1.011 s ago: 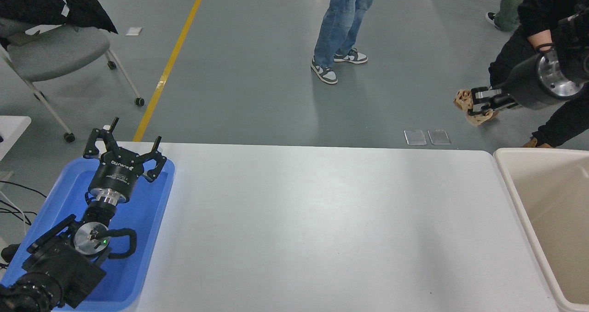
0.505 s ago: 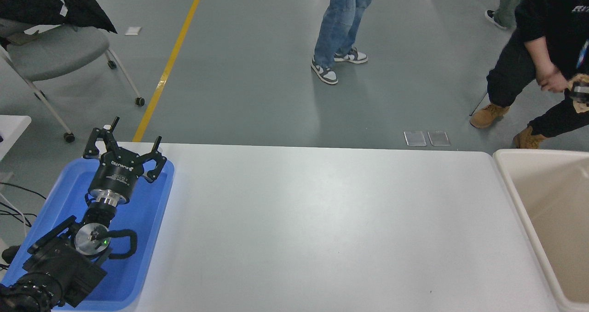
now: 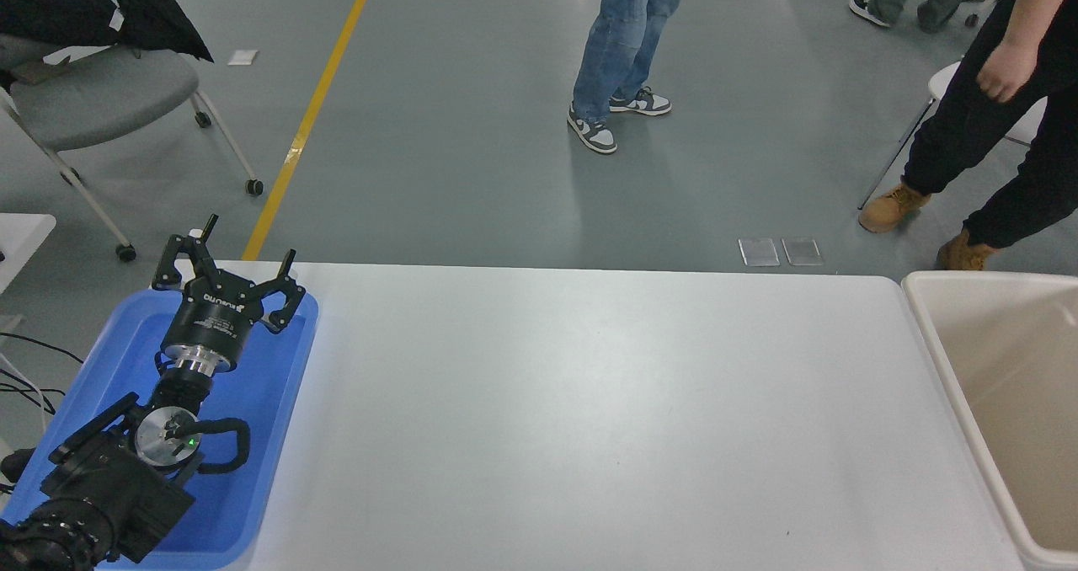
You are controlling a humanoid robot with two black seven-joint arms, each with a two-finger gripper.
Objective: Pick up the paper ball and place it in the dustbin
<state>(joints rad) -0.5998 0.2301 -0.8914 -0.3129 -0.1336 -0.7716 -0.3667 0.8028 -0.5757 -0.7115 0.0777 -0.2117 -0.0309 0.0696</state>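
1. While the head view is the only one we have, we log it in full: the left gripper (image 3: 226, 269) is parked at lower left over the blue tray (image 3: 290, 386), fingers spread apart and holding nothing.
2. The right gripper is outside the picture, so we cannot tell what its fingers are doing or whether they carry anything.
3. The paper ball is nowhere we can see: not on the white table (image 3: 606, 402), not in the visible part of the dustbin (image 3: 931, 318). We cannot say where it is.
4. The dustbin stands against the table's right end, mouth open, visible interior bare; its lower right part is cut off by the edge.
5. A person's hand (image 3: 1000, 72) hangs at upper right, beyond the table; other legs stand further back.
6. Risk, our judgement: with arm and ball off-camera, a release cannot be verified, and a drop outside the rim would land on the floor unseen.
7. Second risk: the person stands near the bin side, where an arm sweeping back in could meet them.
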